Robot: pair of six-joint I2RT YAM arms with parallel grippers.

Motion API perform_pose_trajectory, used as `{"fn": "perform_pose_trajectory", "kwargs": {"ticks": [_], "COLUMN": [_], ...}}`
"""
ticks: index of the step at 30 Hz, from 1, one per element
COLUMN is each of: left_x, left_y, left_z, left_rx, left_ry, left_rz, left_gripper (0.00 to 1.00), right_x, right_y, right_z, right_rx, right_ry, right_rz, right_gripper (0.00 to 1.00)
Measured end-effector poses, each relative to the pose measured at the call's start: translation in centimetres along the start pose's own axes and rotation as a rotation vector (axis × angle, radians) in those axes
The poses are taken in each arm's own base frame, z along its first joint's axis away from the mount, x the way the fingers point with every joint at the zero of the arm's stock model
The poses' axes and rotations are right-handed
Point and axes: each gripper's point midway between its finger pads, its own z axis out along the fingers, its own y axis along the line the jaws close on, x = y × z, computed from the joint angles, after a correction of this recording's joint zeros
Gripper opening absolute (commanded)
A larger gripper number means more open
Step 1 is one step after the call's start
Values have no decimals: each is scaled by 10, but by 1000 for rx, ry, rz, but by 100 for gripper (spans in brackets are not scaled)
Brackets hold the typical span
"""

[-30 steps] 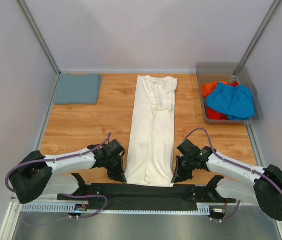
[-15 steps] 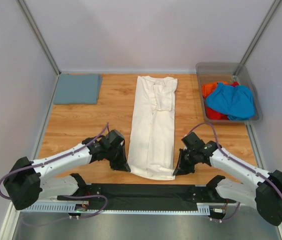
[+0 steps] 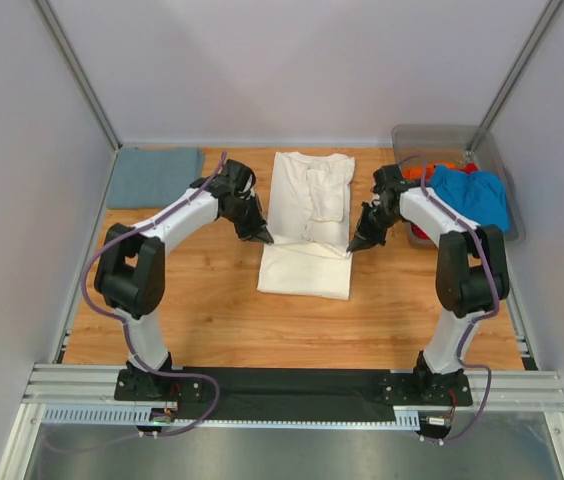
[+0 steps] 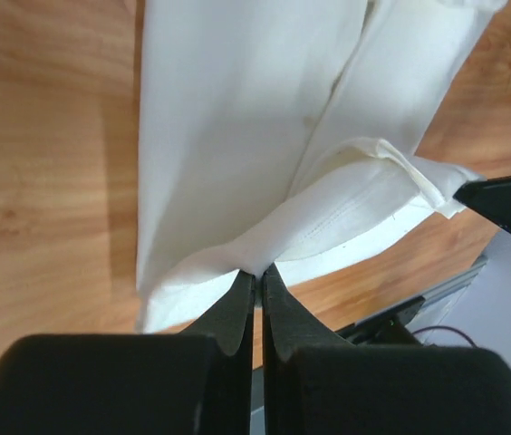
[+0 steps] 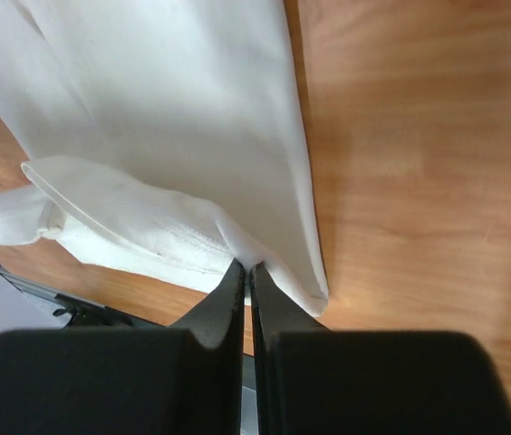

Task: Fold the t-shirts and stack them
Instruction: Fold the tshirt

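Left gripper (image 3: 263,238), right gripper (image 3: 353,246): each clenched on a hem corner of the cream t-shirt (image 3: 308,200), mid-table, its lower part doubled over.
Step, likely: folding hem to collar. Next: lay edges square, release.
Wrist views and overhead show the pinches. Overhead alone shows the folded grey-blue t-shirt (image 3: 154,177) and the bin (image 3: 432,130), both far.

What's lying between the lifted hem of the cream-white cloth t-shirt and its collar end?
Nothing visible. Both jaws are shut on the hem of the cream-white cloth t-shirt, and only its own flat cloth lies ahead. The folded grey-blue shirt and clear grey plastic bin sit off to the sides.
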Motion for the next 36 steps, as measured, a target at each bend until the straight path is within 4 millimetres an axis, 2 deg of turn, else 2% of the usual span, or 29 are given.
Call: {"fn": "perform_pose_trajectory", "kwargs": {"ticks": [4,10,16,24,31,32,33,35,36], "left_x": [-27,-44,-56,-54,-56,-58,-60,-67,-73], "left_y": [4,6,-4,1,8,8,7,6,5], "left_z": [20,38,44,53,60,61,62,65,65], "left_rx": [3,19,44,43,34,35,37,32,24], "left_ry": [25,65,65,93,99,98,94,80,61], "left_rz": [-11,-37,-29,-44,-63,-64,-62,-47,-30], "left_gripper": [0,0,0,0,0,3,19,34,38], "right_x": [-37,-63,-72,-77,-91,-95,-98,-106,-110], "right_y": [10,25,29,13,12,13,13,13,14], "right_z": [8,11,15,23,26,28,29,32,33], "right_rx": [-14,-34,-52,-38,-45,-48,-48,-45,-43], "right_ry": [-2,10,28,58,50,47,45,40,35], "right_rz": [-5,-7,-3,40,46,44,44,39,33], "right_gripper": [0,0,0,0,2,4,16,21,25]}}
